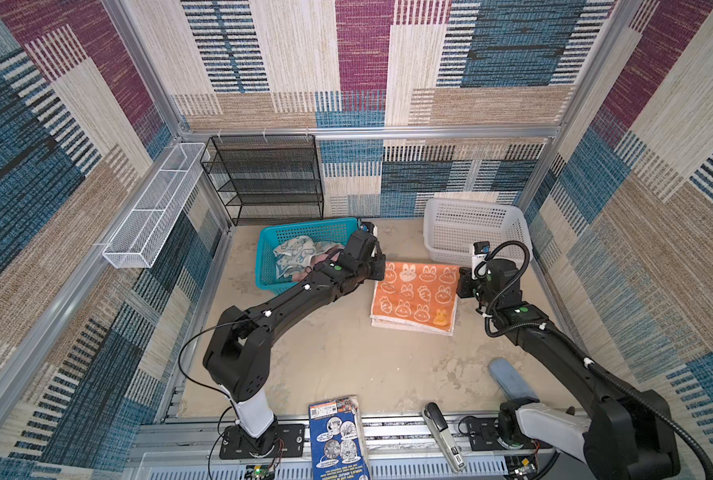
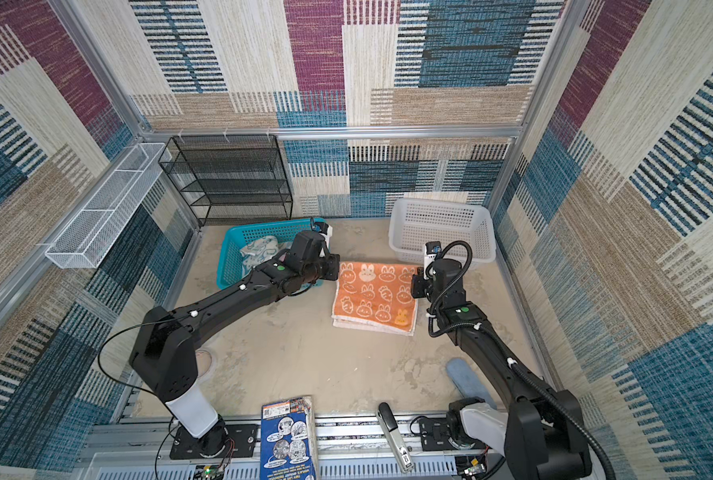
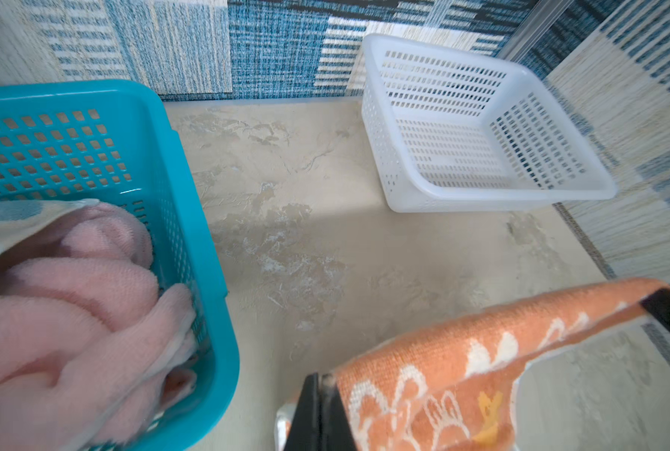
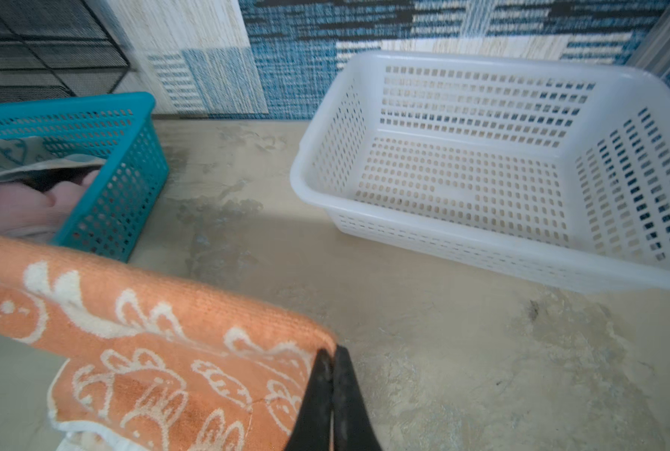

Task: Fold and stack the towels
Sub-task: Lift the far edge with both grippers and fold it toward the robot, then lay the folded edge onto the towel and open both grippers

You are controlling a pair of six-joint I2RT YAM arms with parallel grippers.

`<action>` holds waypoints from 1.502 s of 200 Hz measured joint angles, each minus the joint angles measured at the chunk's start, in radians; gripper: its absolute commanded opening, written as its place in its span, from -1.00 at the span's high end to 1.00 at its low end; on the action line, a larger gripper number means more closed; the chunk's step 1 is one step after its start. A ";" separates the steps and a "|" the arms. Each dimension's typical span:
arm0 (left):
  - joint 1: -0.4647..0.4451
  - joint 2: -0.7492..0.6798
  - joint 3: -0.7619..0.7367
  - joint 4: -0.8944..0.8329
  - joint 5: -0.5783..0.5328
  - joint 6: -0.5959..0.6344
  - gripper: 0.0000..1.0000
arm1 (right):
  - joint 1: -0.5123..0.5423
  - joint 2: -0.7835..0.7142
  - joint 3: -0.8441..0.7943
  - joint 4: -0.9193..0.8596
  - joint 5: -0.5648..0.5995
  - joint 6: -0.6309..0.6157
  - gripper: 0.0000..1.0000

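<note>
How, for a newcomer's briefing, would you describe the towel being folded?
Over the beige tabletop, between the teal basket and white basket, hangs the orange towel. The left gripper and right gripper pinch its far edge. Only it is orange with white rabbits; the blue towel and pink towel lie in the teal basket.

One towel (image 1: 415,297) held up over the table (image 1: 338,361), right of the left basket (image 1: 305,232) with two towels (image 1: 296,251) inside, before the right basket (image 1: 471,216).
</note>
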 measured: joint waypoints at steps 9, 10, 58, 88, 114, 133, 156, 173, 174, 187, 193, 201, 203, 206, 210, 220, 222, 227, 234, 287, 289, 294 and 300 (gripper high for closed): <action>-0.006 -0.043 -0.030 0.005 -0.001 0.001 1.00 | 0.000 -0.031 0.001 0.000 -0.018 -0.004 1.00; -0.007 -0.053 -0.034 0.006 -0.002 0.001 1.00 | 0.000 -0.035 0.001 0.000 -0.019 -0.005 1.00; -0.058 -0.261 -0.168 0.031 -0.040 0.005 1.00 | 0.000 -0.184 0.022 -0.053 -0.114 -0.007 1.00; -0.077 -0.356 -0.218 0.034 -0.056 0.005 1.00 | 0.002 -0.260 0.034 -0.083 -0.184 -0.006 1.00; -0.096 -0.406 -0.235 0.034 -0.072 0.003 1.00 | 0.002 -0.290 0.034 -0.115 -0.235 -0.004 1.00; -0.112 -0.444 -0.243 0.030 -0.074 0.003 1.00 | 0.002 -0.311 0.039 -0.142 -0.280 -0.002 1.00; -0.134 -0.495 -0.256 0.019 -0.077 -0.001 1.00 | 0.002 -0.337 0.050 -0.169 -0.314 0.006 1.00; -0.145 -0.516 -0.266 0.012 -0.084 -0.002 1.00 | 0.002 -0.347 0.052 -0.178 -0.320 0.021 1.00; -0.145 -0.517 -0.266 0.011 -0.084 -0.003 1.00 | 0.002 -0.347 0.052 -0.179 -0.320 0.022 1.00; -0.144 -0.519 -0.271 0.010 -0.101 -0.006 1.00 | 0.002 -0.342 0.052 -0.192 -0.307 0.037 1.00; -0.144 -0.515 -0.271 0.005 -0.105 -0.008 1.00 | 0.002 -0.333 0.052 -0.194 -0.297 0.043 1.00; -0.144 -0.504 -0.269 0.000 -0.120 -0.008 1.00 | 0.002 -0.315 0.052 -0.197 -0.274 0.050 1.00; -0.144 -0.498 -0.267 -0.003 -0.127 -0.008 1.00 | 0.002 -0.309 0.052 -0.198 -0.268 0.053 1.00; -0.144 -0.489 -0.263 -0.010 -0.130 -0.008 1.00 | 0.002 -0.300 0.052 -0.200 -0.257 0.056 1.00; -0.144 -0.479 -0.258 -0.013 -0.134 -0.008 1.00 | 0.002 -0.288 0.052 -0.201 -0.248 0.060 1.00; -0.144 -0.441 -0.236 -0.038 -0.152 -0.008 1.00 | 0.002 -0.248 0.052 -0.206 -0.217 0.073 1.00; -0.144 -0.428 -0.230 -0.042 -0.155 -0.008 1.00 | 0.002 -0.235 0.052 -0.207 -0.211 0.074 1.00; -0.142 -0.406 -0.217 -0.049 -0.158 -0.007 1.00 | 0.002 -0.209 0.052 -0.209 -0.196 0.078 1.00; -0.138 -0.368 -0.197 -0.051 -0.161 -0.007 1.00 | 0.002 -0.175 0.052 -0.213 -0.171 0.084 1.00; -0.074 -0.101 -0.082 -0.016 -0.180 0.021 1.00 | 0.001 0.032 0.066 -0.127 -0.031 0.098 1.00; -0.069 -0.089 -0.078 -0.008 -0.180 0.023 1.00 | 0.001 0.042 0.069 -0.119 -0.027 0.098 1.00; -0.062 -0.071 -0.071 0.004 -0.180 0.027 1.00 | 0.000 0.066 0.077 -0.100 -0.017 0.097 1.00; -0.053 -0.048 -0.064 0.023 -0.180 0.033 1.00 | 0.000 0.090 0.085 -0.085 -0.012 0.097 1.00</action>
